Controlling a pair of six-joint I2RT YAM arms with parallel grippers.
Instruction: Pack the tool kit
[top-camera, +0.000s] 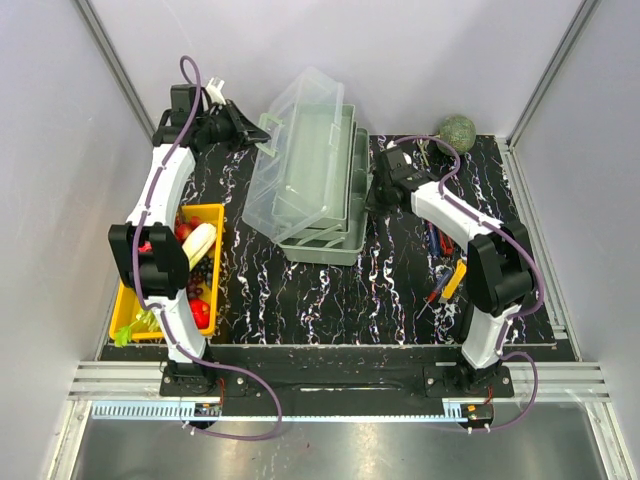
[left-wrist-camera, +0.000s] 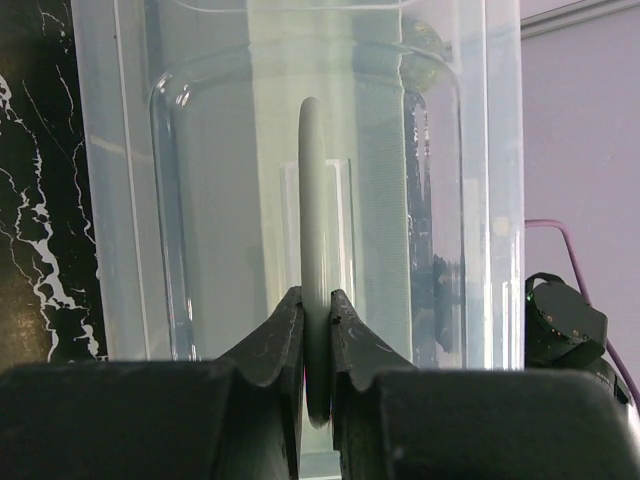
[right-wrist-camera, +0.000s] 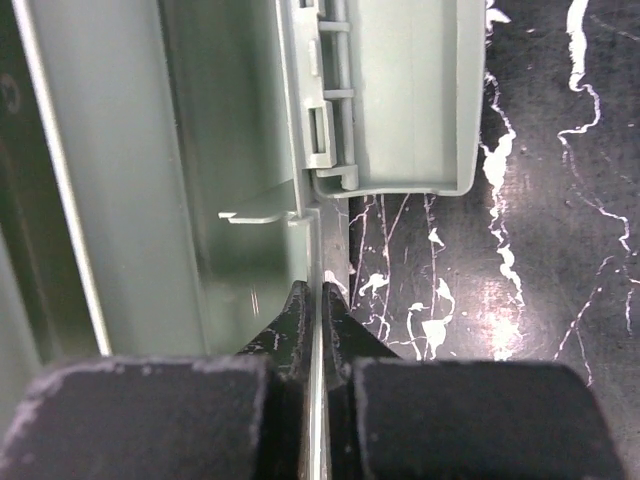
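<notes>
Left tool (left-wrist-camera: 317, 312) is clamped on the handle (left-wrist-camera: 311, 180) of the lid (top-camera: 290, 165). Right tool (right-wrist-camera: 318, 300) pinches a wall of the toolbox (top-camera: 335, 250), which sits on the counter (top-camera: 400, 290) between both tools.

Toolbox (top-camera: 330, 245): grey-green plastic, smooth, slight sheen. Lid (top-camera: 295, 150): translucent plastic, glossy. Handle (left-wrist-camera: 312, 250): pale plastic, matt. Table top (top-camera: 300, 300): black marble-look, glossy, shows glare. Left gripper (left-wrist-camera: 317, 298): black hard plastic, matt. Right gripper (right-wrist-camera: 317, 300): same, grainy finish.
</notes>
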